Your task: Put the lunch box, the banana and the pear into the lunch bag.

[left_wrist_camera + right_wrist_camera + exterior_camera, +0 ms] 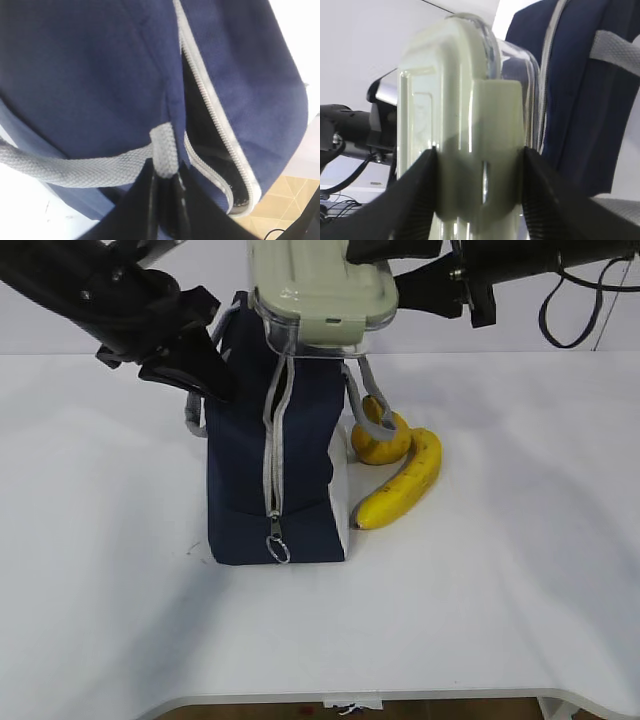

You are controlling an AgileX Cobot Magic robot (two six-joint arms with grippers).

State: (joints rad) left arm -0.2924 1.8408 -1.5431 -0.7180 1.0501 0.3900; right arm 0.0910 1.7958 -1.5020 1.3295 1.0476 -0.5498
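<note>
We see the lunch bag [275,470] standing upright on the white table [500,590], its grey zipper [272,455] run down the near face and parted, the ring pull [278,551] hanging near the bottom. The lunch box [322,290] sits above the bag's top opening, lid facing us, its lower edge just at the mouth of the bag — we cannot tell whether it already touches the fabric.

In the right wrist view the right gripper [479,190] pinches the lunch box [470,150] between its 2 black fingers [415,200], 1 on each side of the sage-green lid's clip. The navy side of the bag [580,110] rises just beside the box.

In the left wrist view the left gripper [165,200] is pressed together on the grey handle [162,152] of the bag [90,75], right where the strap meets the fabric; the open zipper slit [210,130] shows dark beside it. From the exterior view, the left arm [140,310] reaches in at the bag's upper left corner.

The pear [380,437] lies on the table against the bag's right side, partly behind a loose grey handle [368,400]. The banana [402,483] lies just in front of it, touching the pear — its lower tip close to the bag's white side panel [339,500].
</note>
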